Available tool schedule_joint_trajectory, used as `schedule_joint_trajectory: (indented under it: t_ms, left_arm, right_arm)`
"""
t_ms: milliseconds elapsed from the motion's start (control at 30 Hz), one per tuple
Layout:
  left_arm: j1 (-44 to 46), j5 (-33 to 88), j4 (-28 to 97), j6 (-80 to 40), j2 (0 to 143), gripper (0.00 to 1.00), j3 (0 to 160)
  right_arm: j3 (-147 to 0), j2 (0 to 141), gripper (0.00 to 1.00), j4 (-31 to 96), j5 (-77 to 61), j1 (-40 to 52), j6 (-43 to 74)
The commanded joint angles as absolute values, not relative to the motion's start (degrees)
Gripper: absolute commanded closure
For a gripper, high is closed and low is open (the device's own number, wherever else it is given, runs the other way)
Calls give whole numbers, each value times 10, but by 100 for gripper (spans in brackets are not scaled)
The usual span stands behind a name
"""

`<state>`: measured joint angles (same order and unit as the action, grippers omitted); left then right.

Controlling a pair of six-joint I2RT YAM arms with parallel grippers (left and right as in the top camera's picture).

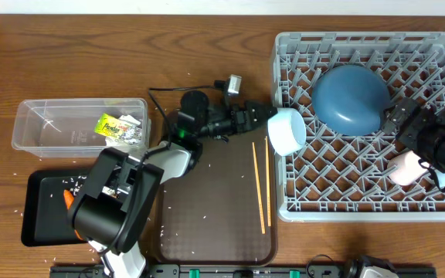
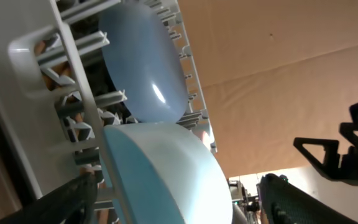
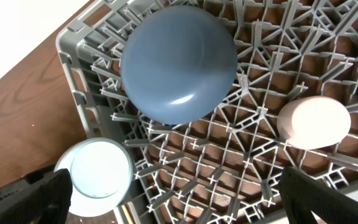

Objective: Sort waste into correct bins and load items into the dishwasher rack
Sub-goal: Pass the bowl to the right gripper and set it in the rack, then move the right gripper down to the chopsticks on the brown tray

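At rack (image 1: 361, 212) rim | left end effector (image 2: 182, 198) spread around light-blue cup (image 1: 287, 131); right end effector (image 3: 182, 199) — spread

My surface (image 1: 91, 46) is grained brown wood with a faint sheen. The rack (image 1: 361, 212) is matt grey plastic, and the blue bowl (image 3: 179, 62) in it is smooth and glossy. The tub (image 1: 45, 127) is clear plastic, the chopsticks (image 1: 258, 185) pale bare wood.
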<state>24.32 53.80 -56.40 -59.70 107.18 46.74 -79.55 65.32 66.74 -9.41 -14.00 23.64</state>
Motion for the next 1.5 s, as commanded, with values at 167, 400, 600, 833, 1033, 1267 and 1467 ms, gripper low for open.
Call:
schedule_joint_trajectory:
  t_ms: [167,400,600,833,1033,1267,1467]
  left_arm:
    - [199,622,-599,-599,1042,2,480]
    - [137,651,-514,-583,940,2,480]
    - [50,651,-335,-537,809,2,480]
    - [-76,599,-65,-449,667,2,480]
    - [-153,528,129,-368,597,2,482]
    - [-171,375,345,-272,580,2,497]
    - [-171,232,464,-235,580,2,523]
  right_arm:
    - [-802,653,2,669,-146,-144,177]
    - [-802,644,1,668,-212,-77,130]
    - [-802,646,1,656,-200,71,145]
    - [-802,681,1,640,-45,289,218]
    - [-802,766,1,638,-12,417,272]
    - [-802,894,1,639,42,505,334]
    - [-802,996,3,642,52,534,338]
